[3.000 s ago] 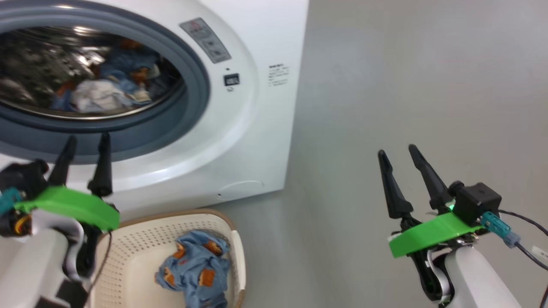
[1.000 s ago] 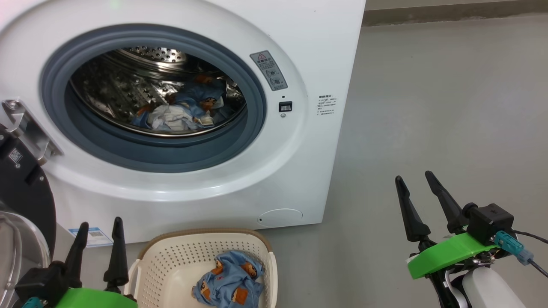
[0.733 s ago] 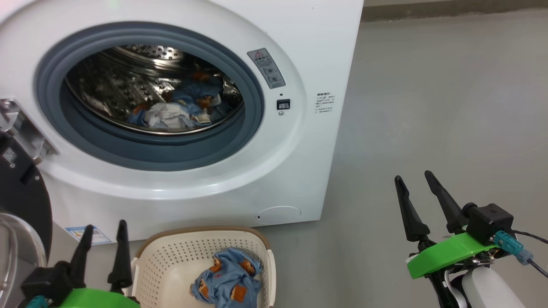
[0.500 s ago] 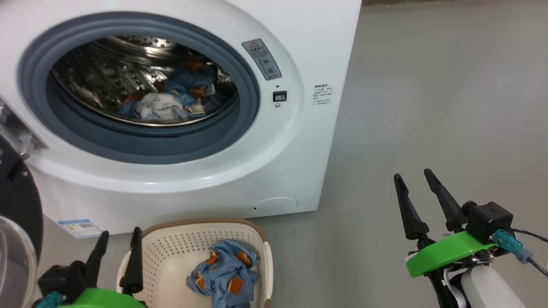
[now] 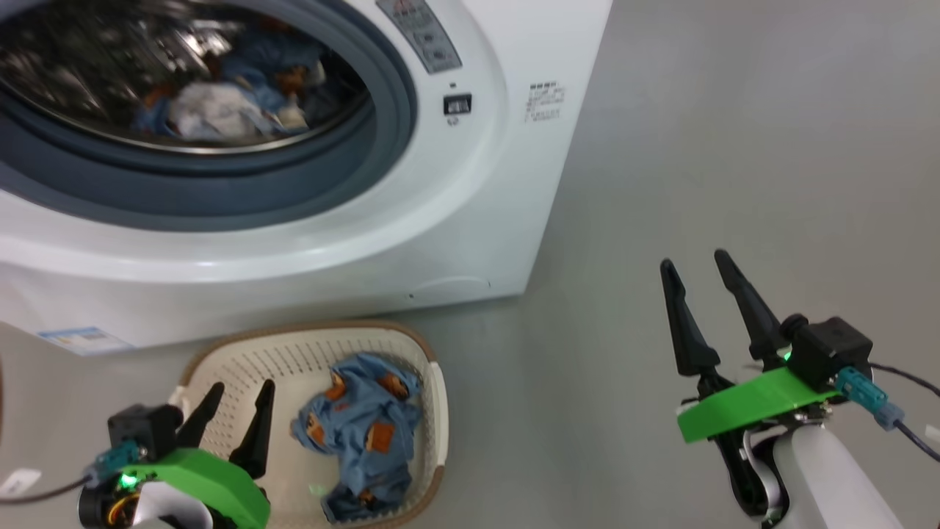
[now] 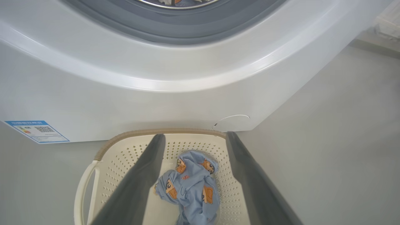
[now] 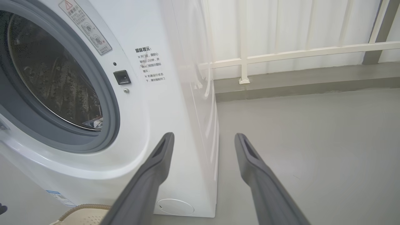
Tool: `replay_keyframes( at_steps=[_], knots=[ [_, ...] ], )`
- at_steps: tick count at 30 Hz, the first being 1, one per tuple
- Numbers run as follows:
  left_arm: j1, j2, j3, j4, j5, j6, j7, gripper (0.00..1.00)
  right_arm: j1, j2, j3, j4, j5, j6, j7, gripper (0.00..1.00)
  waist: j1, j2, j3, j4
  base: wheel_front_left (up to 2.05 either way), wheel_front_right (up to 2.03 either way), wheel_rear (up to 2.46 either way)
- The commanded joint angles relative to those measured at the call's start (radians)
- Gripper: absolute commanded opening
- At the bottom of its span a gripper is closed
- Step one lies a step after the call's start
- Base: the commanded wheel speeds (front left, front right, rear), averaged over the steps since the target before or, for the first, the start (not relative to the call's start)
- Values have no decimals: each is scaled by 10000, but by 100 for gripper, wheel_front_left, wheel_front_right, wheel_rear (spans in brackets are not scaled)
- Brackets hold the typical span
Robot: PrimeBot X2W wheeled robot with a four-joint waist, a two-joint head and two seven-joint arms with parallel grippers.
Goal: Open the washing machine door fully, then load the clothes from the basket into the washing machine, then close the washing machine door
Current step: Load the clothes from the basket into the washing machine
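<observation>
One small cream-white perforated plastic basket [image 5: 433, 382] with a brown rim sat just under the left gripper [image 5: 243, 384], which was spread wide and empty. The basket's single bundle of light blue, cartoon-printed clothes [image 5: 360, 419] lay ahead of the fingertips, untouched. A second heap [image 5: 220, 110] lay in the one big white washing machine [image 5: 470, 220], well beyond. The right gripper [image 5: 693, 258], also wide and empty, hung well apart from the basket.

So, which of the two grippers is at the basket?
The left gripper, open and aimed into the basket beside the blue clothes; the right gripper hangs over the grey floor.
</observation>
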Motion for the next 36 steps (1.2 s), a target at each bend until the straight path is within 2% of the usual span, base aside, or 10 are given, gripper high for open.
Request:
replay_keyframes(
  at_steps=[1,6,23,36],
  knots=[
    [-445,340,245,6,-125,-55,52,100,-330,57,161,-305,-138,46,-82,100,0,-1,788,-280,0,0,0],
    [-1209,508,-318,937,-437,-136,309,100,-588,199,128,-520,-321,46,-82,100,0,-1,1675,-507,0,0,0],
    [-3678,1384,-3716,3335,-2358,-146,1556,100,-1334,260,523,-1425,132,46,-82,100,0,-1,4391,-1678,0,0,0],
    [-5265,1796,-4581,4849,-3477,-147,1892,100,-1639,261,868,-1965,449,46,-82,100,0,-1,6032,-2430,0,0,0]
  ],
)
